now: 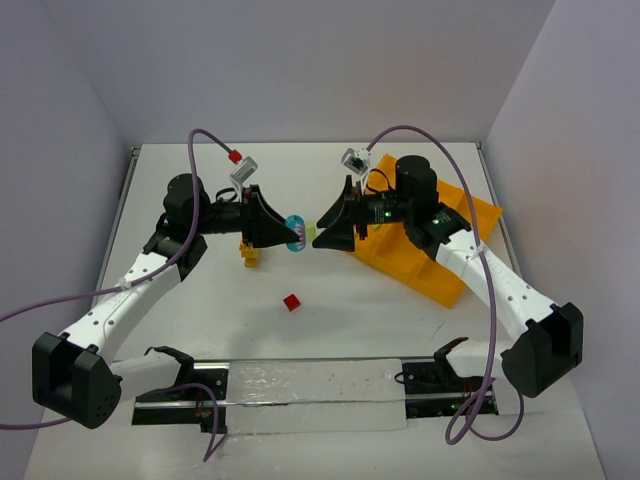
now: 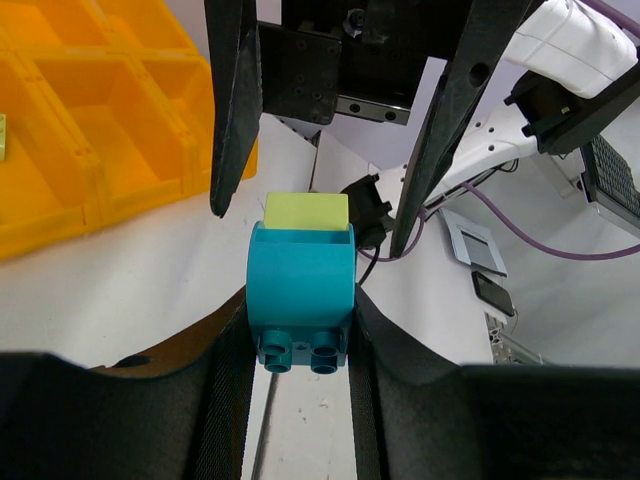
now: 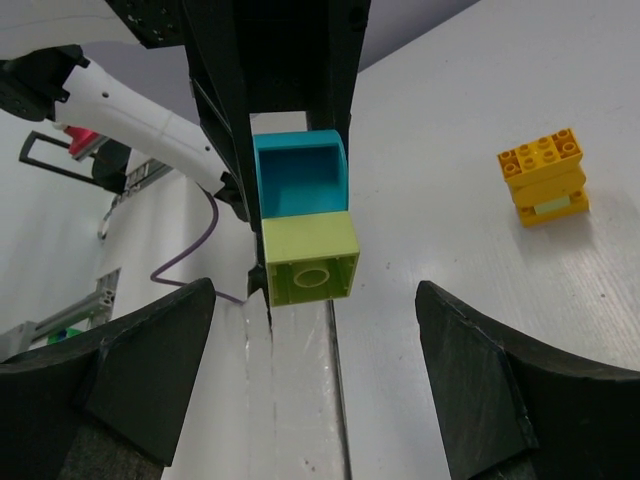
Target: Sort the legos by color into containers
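My left gripper [image 1: 292, 233] is shut on a teal-blue brick [image 2: 300, 288] and holds it above the table. A light green brick [image 2: 306, 211] is stuck on the teal brick's far end. My right gripper [image 1: 318, 228] faces it from the right, open, jaws wide on either side of the light green brick [image 3: 309, 260] without touching it. The teal brick [image 3: 296, 175] shows behind it in the right wrist view. A stack of yellow bricks [image 1: 249, 254] with a pale green one in it [image 3: 545, 178] stands on the table below my left gripper. A red brick [image 1: 291, 302] lies alone nearer the front.
The orange-yellow divided tray [image 1: 470, 225] sits at the right, under my right arm; its compartments [image 2: 90, 130] show in the left wrist view. A red cable connector [image 1: 235, 157] hangs behind my left arm. A metal rail [image 1: 300, 380] runs along the near edge.
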`<state>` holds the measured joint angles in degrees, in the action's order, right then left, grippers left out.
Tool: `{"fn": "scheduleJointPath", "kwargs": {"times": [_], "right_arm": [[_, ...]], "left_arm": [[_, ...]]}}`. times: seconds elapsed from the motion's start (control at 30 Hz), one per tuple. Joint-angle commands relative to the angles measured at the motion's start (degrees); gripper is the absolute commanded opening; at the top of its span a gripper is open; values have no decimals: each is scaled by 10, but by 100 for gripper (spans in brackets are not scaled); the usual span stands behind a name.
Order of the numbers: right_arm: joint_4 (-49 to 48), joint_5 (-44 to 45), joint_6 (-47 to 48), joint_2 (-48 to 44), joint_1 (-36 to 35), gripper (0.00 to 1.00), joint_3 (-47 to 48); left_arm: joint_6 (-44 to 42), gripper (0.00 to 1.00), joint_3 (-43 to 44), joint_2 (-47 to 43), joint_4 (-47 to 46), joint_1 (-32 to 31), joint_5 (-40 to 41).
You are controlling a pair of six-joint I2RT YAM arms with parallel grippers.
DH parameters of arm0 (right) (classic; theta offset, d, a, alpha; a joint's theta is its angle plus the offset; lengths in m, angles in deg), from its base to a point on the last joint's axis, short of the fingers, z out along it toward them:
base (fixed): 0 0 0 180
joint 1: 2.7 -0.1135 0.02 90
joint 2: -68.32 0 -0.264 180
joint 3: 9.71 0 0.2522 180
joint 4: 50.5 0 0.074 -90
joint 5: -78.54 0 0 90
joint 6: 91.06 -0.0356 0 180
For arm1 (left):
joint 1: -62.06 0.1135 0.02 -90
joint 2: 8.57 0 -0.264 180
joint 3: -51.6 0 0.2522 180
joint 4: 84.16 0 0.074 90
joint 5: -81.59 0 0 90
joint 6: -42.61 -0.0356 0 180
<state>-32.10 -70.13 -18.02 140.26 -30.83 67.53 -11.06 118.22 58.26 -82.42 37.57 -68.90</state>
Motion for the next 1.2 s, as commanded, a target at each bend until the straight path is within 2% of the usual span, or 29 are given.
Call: {"fn": "scheduleJointPath", "kwargs": {"times": [0.0, 0.43, 0.53, 0.63, 0.67, 0.8, 0.97, 1.17], "right_arm": [[-55, -20, -22, 11, -5, 85, 30], [-64, -43, -26, 38, -24, 60, 49], [-66, -41, -28, 42, -27, 38, 49], [-89, -36, -41, 34, -27, 4, 37], [-92, -33, -42, 31, -27, 0, 33], [-78, -9, -43, 20, -27, 0, 20], [15, 148, 8, -5, -23, 0, 7], [59, 294, 18, -17, 5, 0, -20]], "left_arm": [[-19, 0, 24, -9, -11, 4, -12], [-27, 0, 17, -26, 3, 4, -4], [-30, 0, 17, -25, 7, 4, -4], [-37, 0, 17, -24, 15, 4, 0], [-46, 0, 19, -24, 26, 4, 1], [-68, 0, 28, -17, 63, 4, 16], [-91, 0, 27, -24, 95, 4, 43], [-142, 0, 46, -27, 183, 13, 105]]}}
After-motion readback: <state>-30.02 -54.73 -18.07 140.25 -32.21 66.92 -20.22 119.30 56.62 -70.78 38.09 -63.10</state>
